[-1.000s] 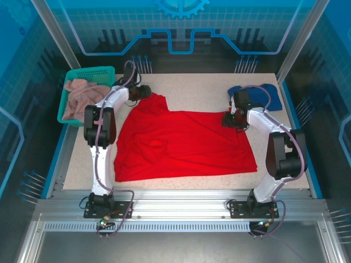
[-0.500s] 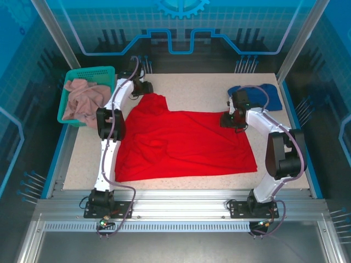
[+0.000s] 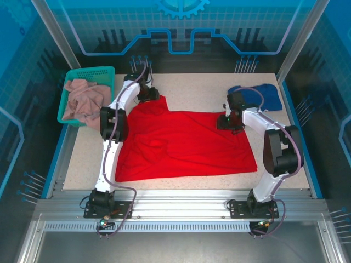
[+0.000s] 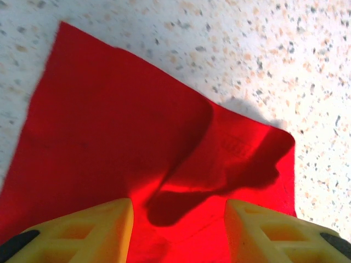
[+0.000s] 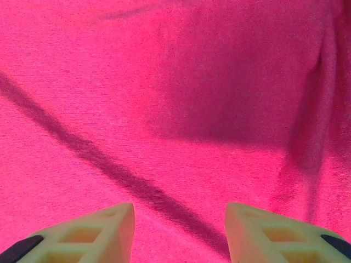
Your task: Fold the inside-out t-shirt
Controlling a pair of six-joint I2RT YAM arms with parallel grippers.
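The inside-out t-shirt is bright red and lies spread flat across the middle of the table. My left gripper sits low over its far left corner. In the left wrist view the yellow fingers stand apart, the left gripper is open, and the creased red shirt corner lies beneath and ahead. My right gripper is down at the shirt's far right edge. In the right wrist view the right gripper is open over smooth red cloth, nothing pinched between its fingers.
A green basket with a pale pinkish garment stands at the far left. A dark blue t-shirt lies at the far right, just behind the right arm. Bare speckled table shows beyond the red shirt.
The left gripper has moved right along the shirt's far left corner. The right gripper has shifted slightly left onto the shirt's far right edge.
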